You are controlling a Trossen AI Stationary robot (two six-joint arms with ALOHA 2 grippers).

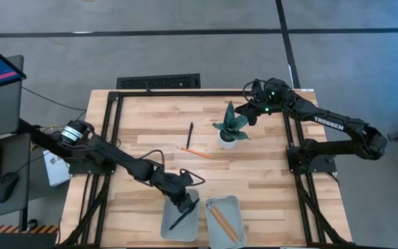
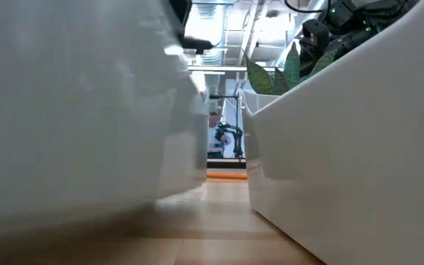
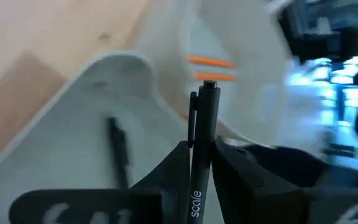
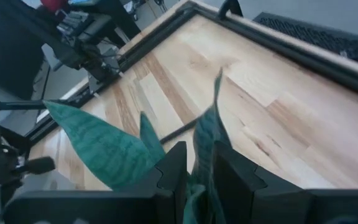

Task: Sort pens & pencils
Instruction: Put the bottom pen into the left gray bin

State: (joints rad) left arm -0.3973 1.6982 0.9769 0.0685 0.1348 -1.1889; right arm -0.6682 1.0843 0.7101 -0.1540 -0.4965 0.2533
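Note:
My left gripper (image 3: 202, 163) hangs over the left grey tray (image 1: 171, 223) at the table's near edge, shut on a black pen (image 3: 204, 124). Another black pen (image 3: 119, 152) lies flat on that tray's floor. Two orange pencils (image 1: 222, 220) lie in the right tray (image 1: 233, 205). A third black pen (image 1: 190, 135) and an orange pencil (image 1: 196, 153) lie on the table's middle. My right gripper (image 4: 199, 171) is partly open and waits above the potted plant (image 1: 228, 128) toward the far right. My left gripper pinches the black pen's barrel (image 3: 202, 158) between its two fingers. The clip end (image 3: 209, 88) sticks out past the fingertips, over the tray's rim. The gripper body hides the pen's other end.
A green-leaved plant in a white pot (image 1: 227, 142) stands right of the loose pen and pencil; a leaf (image 4: 205, 140) shows just past my right gripper's fingers. In the low view the two tray walls (image 2: 344, 147) fill the foreground. A black frame (image 1: 112, 124) borders the tabletop.

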